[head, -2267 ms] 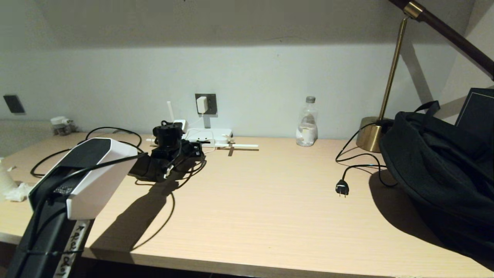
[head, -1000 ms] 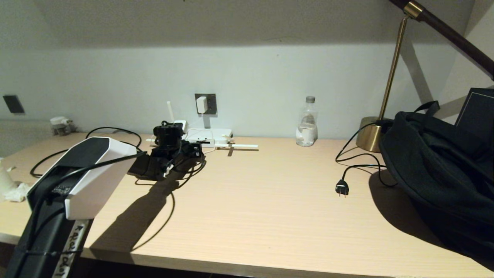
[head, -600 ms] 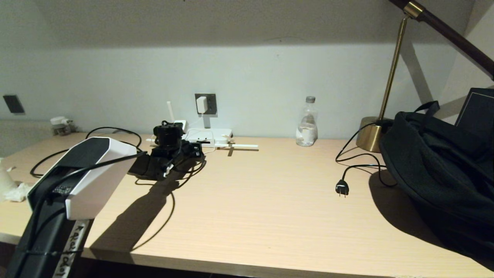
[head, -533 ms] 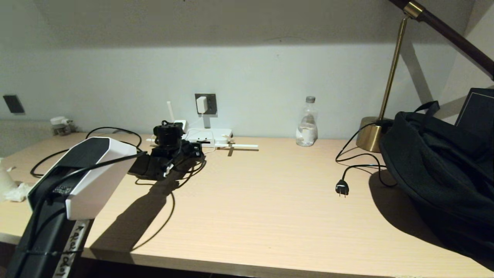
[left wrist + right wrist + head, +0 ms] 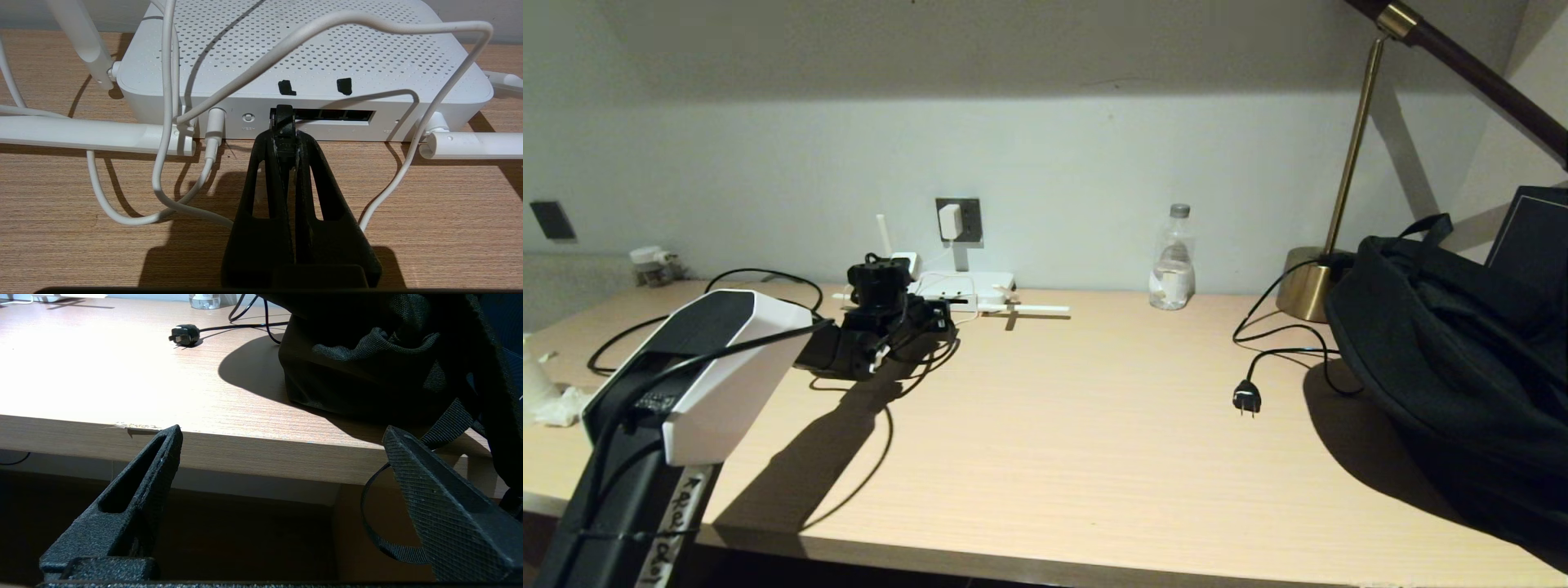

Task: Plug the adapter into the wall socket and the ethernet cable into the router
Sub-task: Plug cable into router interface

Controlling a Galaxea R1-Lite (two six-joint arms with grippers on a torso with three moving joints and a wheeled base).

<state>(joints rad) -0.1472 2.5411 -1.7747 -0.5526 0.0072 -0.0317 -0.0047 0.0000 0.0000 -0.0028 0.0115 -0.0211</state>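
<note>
The adapter (image 5: 948, 220) is already in the wall socket (image 5: 968, 214), so the step now is the ethernet cable (image 5: 283, 122). The left gripper (image 5: 286, 141) is pinched tight on its plug, right at the router (image 5: 294, 57) ports (the far-left slot). Next, I think, let go of it; the right gripper (image 5: 282, 453) waits wide open below the desk (image 5: 122, 388).

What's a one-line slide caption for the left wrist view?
Left hand, shut on the ethernet cable, holds its plug at the router port row, white cords looping in front.
</note>
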